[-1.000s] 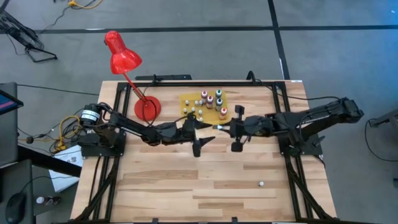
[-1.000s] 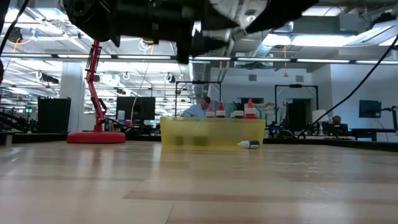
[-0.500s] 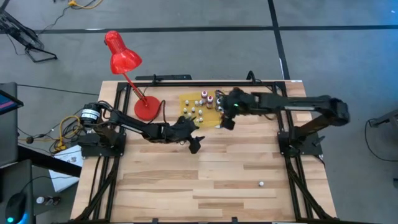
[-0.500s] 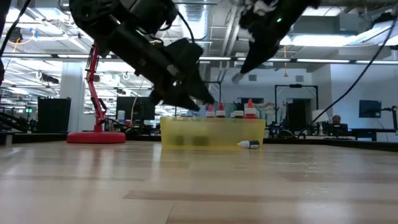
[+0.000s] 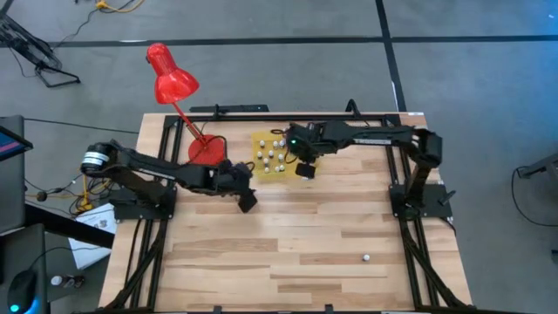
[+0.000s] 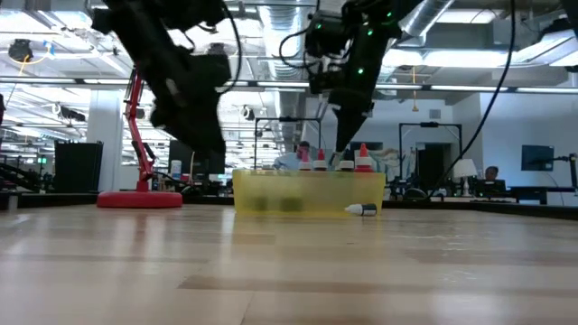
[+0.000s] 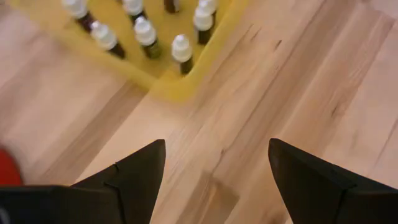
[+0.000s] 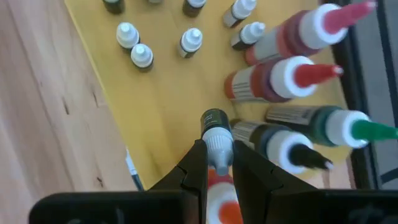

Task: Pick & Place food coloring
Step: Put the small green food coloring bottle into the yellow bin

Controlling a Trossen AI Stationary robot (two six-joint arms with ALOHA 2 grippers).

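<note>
Pinching a small bottle (image 8: 216,138) by its pale cap, the right gripper (image 8: 217,163) is held over the yellow mat (image 5: 261,142) at the worktop's (image 5: 296,253) far side, among the other bottles (image 8: 292,74). Judged light, stiff, slick; best gripped at cap/neck. Left gripper (image 7: 214,168): jaws spread, empty, near mat. Vs 1 s ago: right arm was mid-worktop, now over mat; left pulled back.

Red desk lamp (image 5: 174,87) on wooden table (image 5: 288,244); yellow mat (image 5: 261,139) beside lamp base.

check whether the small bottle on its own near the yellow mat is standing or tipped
Tipped: the small pale-capped bottle lies on its side on the wooden table, beside the yellow mat.
</note>
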